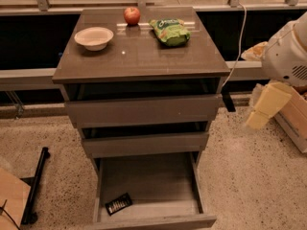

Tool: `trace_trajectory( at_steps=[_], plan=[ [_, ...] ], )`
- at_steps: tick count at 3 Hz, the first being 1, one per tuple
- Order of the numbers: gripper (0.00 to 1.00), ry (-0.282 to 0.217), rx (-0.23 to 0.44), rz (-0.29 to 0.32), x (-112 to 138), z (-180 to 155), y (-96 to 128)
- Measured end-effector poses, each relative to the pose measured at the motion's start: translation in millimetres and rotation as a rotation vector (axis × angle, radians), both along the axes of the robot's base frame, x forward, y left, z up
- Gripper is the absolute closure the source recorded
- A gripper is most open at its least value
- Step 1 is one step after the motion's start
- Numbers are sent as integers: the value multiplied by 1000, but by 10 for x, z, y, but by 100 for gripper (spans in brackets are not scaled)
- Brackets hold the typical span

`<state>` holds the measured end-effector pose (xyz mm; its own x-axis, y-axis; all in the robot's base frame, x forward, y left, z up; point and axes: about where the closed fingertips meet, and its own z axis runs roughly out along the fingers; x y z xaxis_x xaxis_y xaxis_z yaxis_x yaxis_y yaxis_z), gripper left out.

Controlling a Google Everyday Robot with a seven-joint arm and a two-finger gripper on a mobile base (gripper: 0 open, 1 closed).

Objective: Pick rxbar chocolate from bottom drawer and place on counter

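Lettering on the rxbar chocolate [118, 203], at the bottom drawer's [148, 178] front left corner, and on the chip bag [169, 31] near the counter's [139, 56] back edge cannot be read. The gripper [263, 110] is seen beyond the counter's right edge.

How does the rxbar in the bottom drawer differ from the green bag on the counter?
The rxbar chocolate is black, flat and small; the chip bag is green, puffy and larger. The rxbar chocolate lies in the open bottom drawer, front-left; the chip bag sits on the counter. Both are snack packets. The gripper hangs far right, away from both.
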<state>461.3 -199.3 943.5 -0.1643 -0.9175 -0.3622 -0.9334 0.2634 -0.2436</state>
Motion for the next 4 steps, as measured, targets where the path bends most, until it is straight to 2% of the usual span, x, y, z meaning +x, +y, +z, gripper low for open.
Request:
trace_trajectory(
  at_steps=[1,2,3,4],
  plan=[
    [0,-24,119,39,226,-259,96],
    [0,-27,126,45,240,-263,125],
    [0,-20,105,11,223,-331,117],
    [0,17,165,-14,175,-747,268]
  ],
)
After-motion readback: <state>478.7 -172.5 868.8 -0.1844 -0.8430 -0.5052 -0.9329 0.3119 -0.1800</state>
